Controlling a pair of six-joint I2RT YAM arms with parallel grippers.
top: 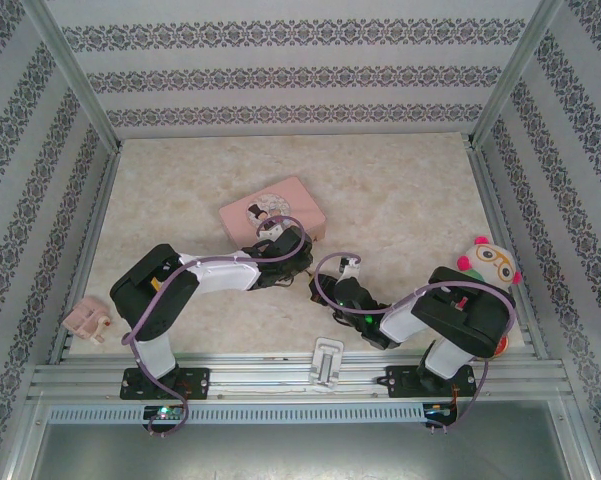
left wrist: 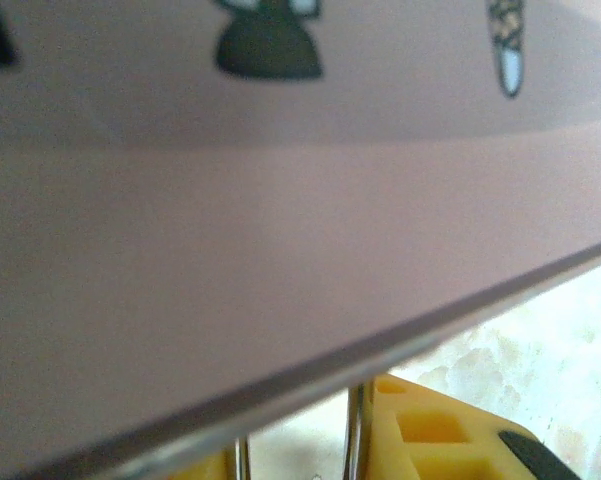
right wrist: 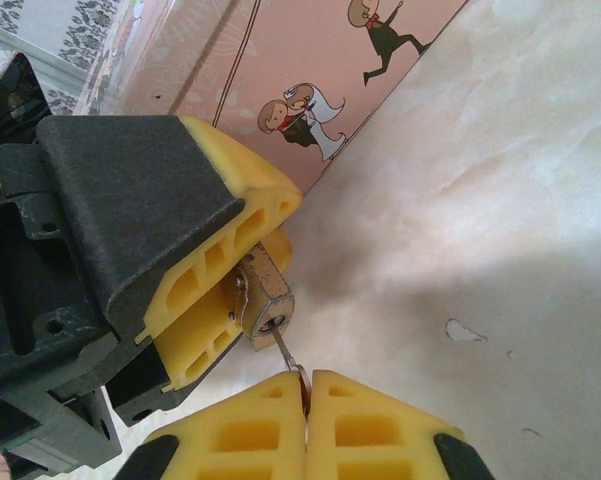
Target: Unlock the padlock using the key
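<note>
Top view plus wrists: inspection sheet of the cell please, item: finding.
Surface: marble-look table; one small mark.
Job's things: padlock in left gripper; key in right gripper, tip at the keyhole.
Clutter: pink tin close behind the padlock; plush toy; white bracket; pink item at left edge.
Grippers: left shut on padlock; right shut on key.
Cables: lilac cables looped along both arms.
Surroundings: patterned walls, metal frame.
</note>
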